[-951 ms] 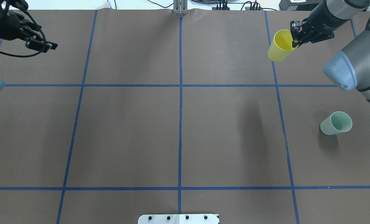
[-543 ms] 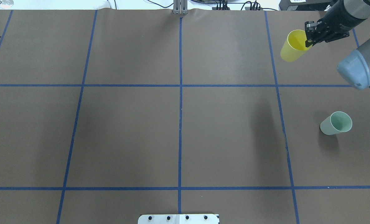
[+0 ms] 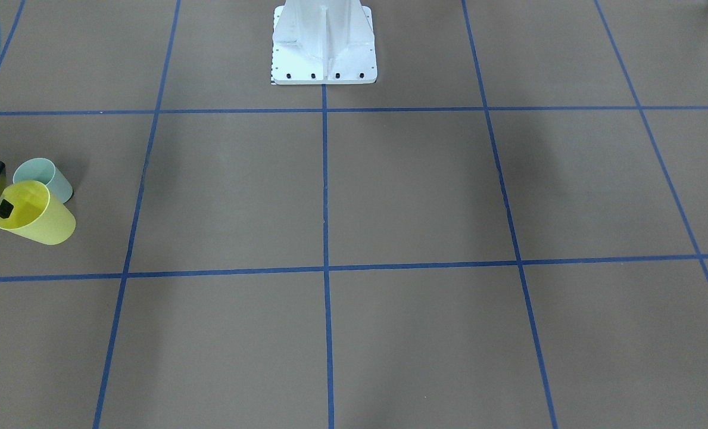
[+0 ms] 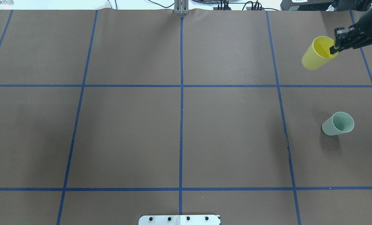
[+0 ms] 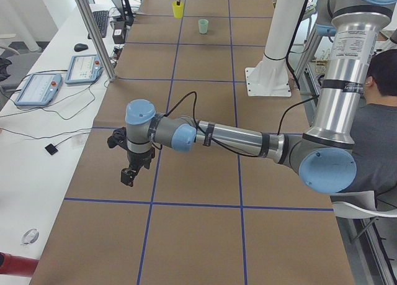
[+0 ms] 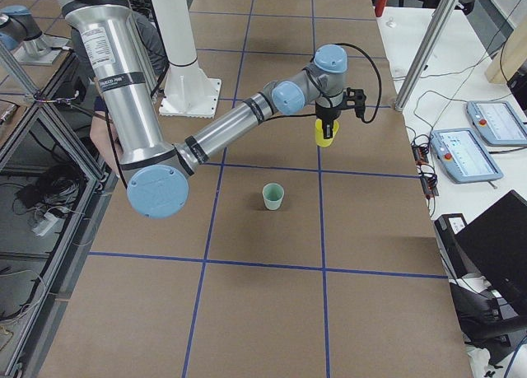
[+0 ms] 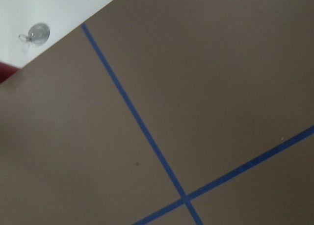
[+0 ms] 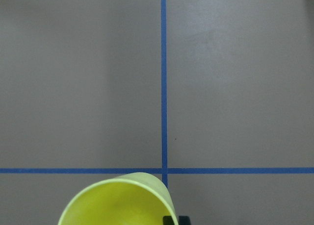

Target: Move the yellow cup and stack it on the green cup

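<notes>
The yellow cup [image 4: 315, 58] hangs above the table at the far right, held by its rim. My right gripper [image 4: 334, 47] is shut on that rim, one finger inside the cup. The cup also shows in the front-facing view [image 3: 35, 217], the exterior right view [image 6: 326, 136] and the right wrist view [image 8: 117, 200]. The green cup [image 4: 337, 124] stands upright on the table, nearer the robot than the yellow cup, and apart from it [image 3: 41, 177]. My left gripper [image 5: 128, 175] shows only in the exterior left view, low over the table's left end; I cannot tell whether it is open.
Blue tape lines [image 4: 181, 93] divide the brown table into squares. The robot's white base plate [image 4: 179, 219] sits at the near edge. A metal post [image 4: 181, 7] stands at the far edge. Teach pendants [image 6: 465, 151] and cables lie beside the table.
My right gripper has carried the yellow cup to the right and slightly toward the robot. My left arm has withdrawn out of the overhead view. The green cup has not moved.
</notes>
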Controlling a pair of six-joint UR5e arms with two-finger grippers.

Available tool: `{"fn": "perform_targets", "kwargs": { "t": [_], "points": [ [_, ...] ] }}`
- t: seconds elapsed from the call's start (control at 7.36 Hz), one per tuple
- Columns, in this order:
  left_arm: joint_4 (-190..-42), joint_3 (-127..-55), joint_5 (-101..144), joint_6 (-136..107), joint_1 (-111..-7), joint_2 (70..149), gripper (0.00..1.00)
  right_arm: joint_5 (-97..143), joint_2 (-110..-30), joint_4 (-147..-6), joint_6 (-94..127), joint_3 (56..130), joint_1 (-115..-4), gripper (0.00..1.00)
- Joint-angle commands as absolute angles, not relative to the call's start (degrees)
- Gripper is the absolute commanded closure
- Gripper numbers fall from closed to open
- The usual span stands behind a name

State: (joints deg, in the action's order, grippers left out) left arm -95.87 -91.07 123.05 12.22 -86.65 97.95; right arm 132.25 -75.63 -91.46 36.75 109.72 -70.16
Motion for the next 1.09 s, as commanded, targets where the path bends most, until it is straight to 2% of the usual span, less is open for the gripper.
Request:
{"fn": "perform_targets", "kwargs": {
  "t": [0.0,0.41,0.95],
  "points": [
    [-92.56,-91.32,122.69,11.87,-87.89,94.76,0.0,132.36,-84.42,-90.1,33.06,114.94,-70.75,1.0],
    [-92.46,-91.41,124.27,11.95,-87.98,92.64,0.0,132.45,-96.74,-77.28,32.87,115.58,-70.58,1.0],
    [-92.2,-91.76,129.63,11.87,-88.07,90.35,0.0,132.19,-102.3,-74.88,33.74,115.4,-67.96,1.0]
  ]
}}
